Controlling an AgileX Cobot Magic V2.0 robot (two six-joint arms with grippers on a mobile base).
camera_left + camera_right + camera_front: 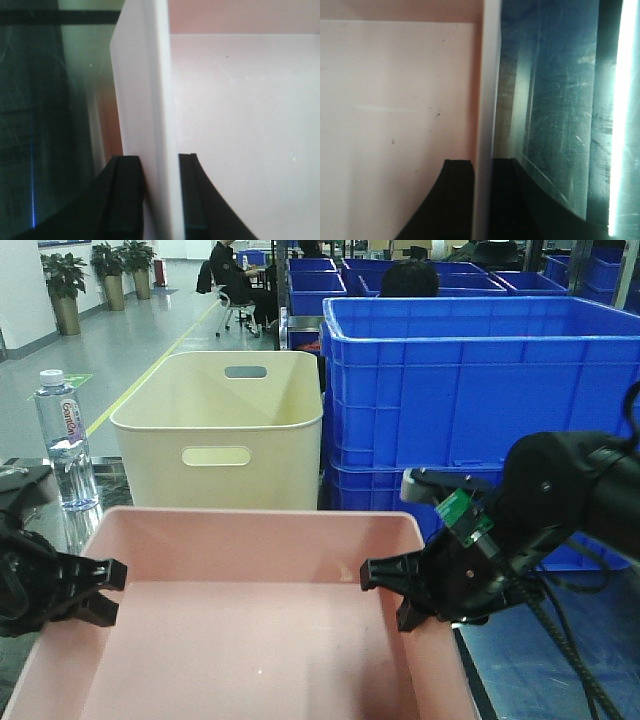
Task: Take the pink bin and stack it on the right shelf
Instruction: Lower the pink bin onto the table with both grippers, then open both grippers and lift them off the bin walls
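The pink bin (250,640) fills the foreground of the front view, wide and shallow, with nothing in it. My left gripper (100,590) straddles its left wall. In the left wrist view that pale wall (150,100) runs between the two black fingers (127,195), and the left gripper (160,162) is shut on it. My right gripper (395,595) straddles the right wall. In the right wrist view the right gripper (482,167) is shut on the wall (487,75). The dark glossy shelf (45,125) shows beside the bin, also as shelf (555,125).
A taller cream bin (225,420) with handle slots stands just behind the pink one. Stacked blue crates (470,380) rise at the back right. A water bottle (65,440) stands at the left. A black tape strip (60,17) crosses the dark surface.
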